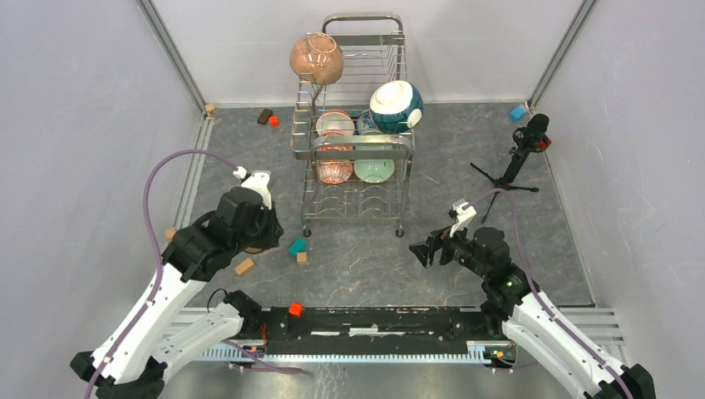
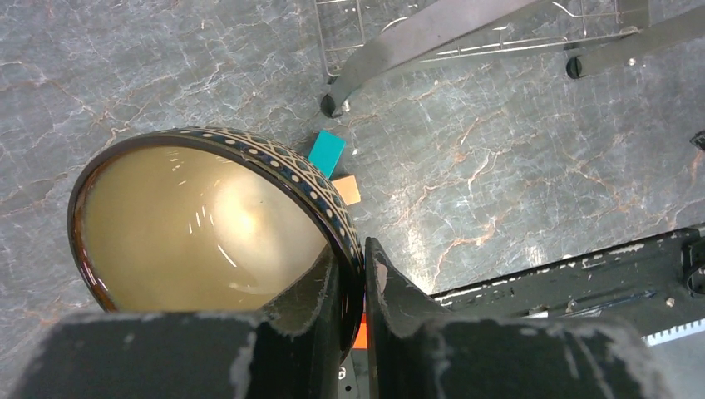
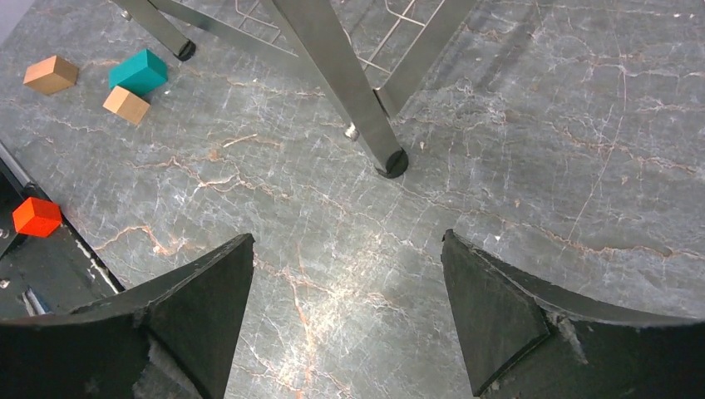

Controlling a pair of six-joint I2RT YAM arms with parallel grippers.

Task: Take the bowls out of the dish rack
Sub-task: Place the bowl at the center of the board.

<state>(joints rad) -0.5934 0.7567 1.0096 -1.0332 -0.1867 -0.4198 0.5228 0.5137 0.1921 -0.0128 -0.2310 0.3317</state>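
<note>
The chrome wire dish rack (image 1: 362, 143) stands at the back middle of the table. On its top tier lean a pink-brown speckled bowl (image 1: 317, 58) and a teal-and-white bowl (image 1: 396, 106). Lower down sit a white bowl (image 1: 335, 123), a red-patterned bowl (image 1: 335, 171) and a pale green bowl (image 1: 374, 170). My left gripper (image 2: 357, 259) is shut on the rim of a dark patterned bowl (image 2: 199, 229) with a cream inside, held above the table left of the rack. My right gripper (image 3: 347, 249) stands open and empty over the table, near a rack leg (image 3: 366, 125).
A teal block (image 1: 297, 246) and tan blocks (image 1: 244, 266) lie near the rack's front left leg. A red cube (image 1: 294, 309) rests on the base rail. A black tripod (image 1: 514, 166) stands at the right, with a blue block (image 1: 518, 112) behind it.
</note>
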